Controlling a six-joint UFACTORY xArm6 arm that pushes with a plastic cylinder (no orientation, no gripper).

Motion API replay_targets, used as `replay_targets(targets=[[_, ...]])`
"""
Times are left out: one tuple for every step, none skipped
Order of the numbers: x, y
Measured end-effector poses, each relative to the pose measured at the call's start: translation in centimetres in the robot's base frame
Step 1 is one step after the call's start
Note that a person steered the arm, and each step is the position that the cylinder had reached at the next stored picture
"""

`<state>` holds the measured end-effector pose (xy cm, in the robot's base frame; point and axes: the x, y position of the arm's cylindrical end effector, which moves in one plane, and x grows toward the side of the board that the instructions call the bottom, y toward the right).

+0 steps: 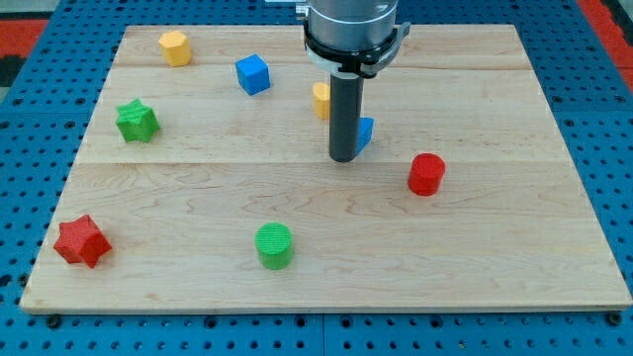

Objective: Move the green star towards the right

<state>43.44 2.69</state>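
The green star [136, 121] lies near the board's left edge, in the upper half of the view. My tip [343, 157] is at the middle of the board, far to the right of the green star. The rod hides most of a small blue block [366, 133] just right of it and part of a yellow block [321, 100] just up and left of it. Whether the tip touches the small blue block cannot be told.
A yellow hexagon [175, 47] sits at upper left, a blue cube [252, 74] right of it. A red cylinder [426, 174] lies right of my tip. A green cylinder [275, 245] and a red star [81, 241] lie along the bottom. The wooden board [514, 257] rests on blue pegboard.
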Motion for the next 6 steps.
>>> replay_targets(targets=[[0.8, -6.2], [2.5, -17.3], [0.8, -29.7], [-4.3, -31.9], [-5.1, -27.2], [-5.3, -22.1]])
